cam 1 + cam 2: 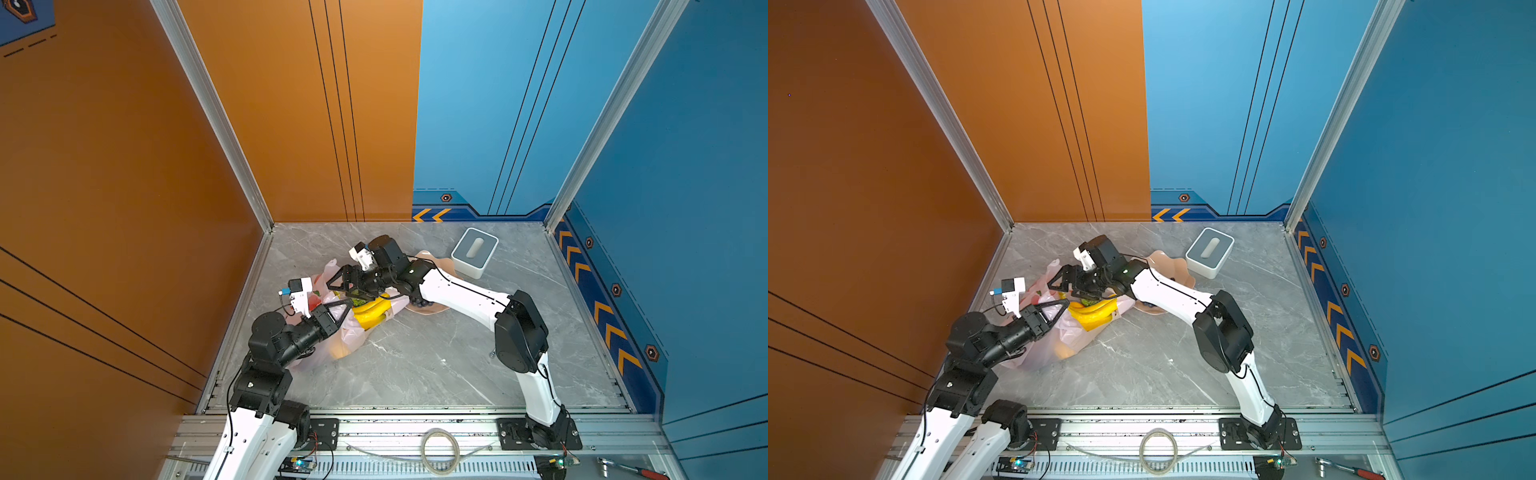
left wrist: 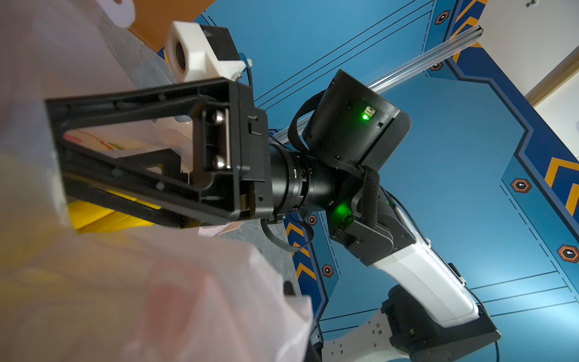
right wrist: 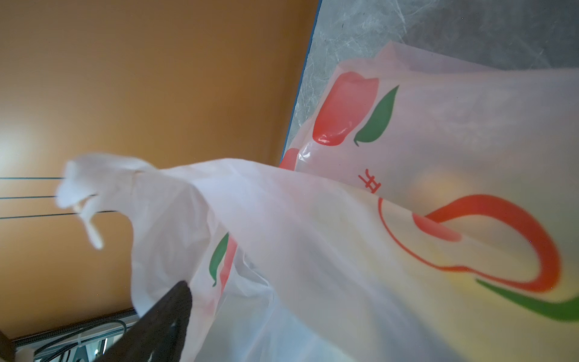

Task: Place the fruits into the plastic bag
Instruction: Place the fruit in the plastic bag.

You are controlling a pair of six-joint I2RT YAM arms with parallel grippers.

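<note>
The plastic bag (image 1: 349, 332) (image 1: 1034, 357) lies at the left of the table, mouth toward the middle. My left gripper (image 1: 351, 305) (image 1: 1066, 304) is shut on the bag's rim and lifts it; film hides its jaws in the left wrist view. My right gripper (image 1: 332, 286) (image 1: 1054, 284) (image 2: 56, 147) hovers open over the mouth with nothing held; one of its fingers (image 3: 163, 322) shows against the bag (image 3: 407, 156). Yellow bananas (image 1: 370, 313) (image 1: 1092, 313) and a green bumpy fruit (image 1: 359, 301) lie in the opening. An orange fruit (image 1: 338, 351) shows through the film. Dark grapes (image 1: 419, 303) sit on the plate under the right arm.
The beige wavy plate (image 1: 440, 266) (image 1: 1169, 266) lies behind the right forearm. A white-grey box (image 1: 473, 251) (image 1: 1209, 251) stands at the back right. The orange wall is close to the bag's left side. A cable coil (image 1: 440, 451) lies on the front rail.
</note>
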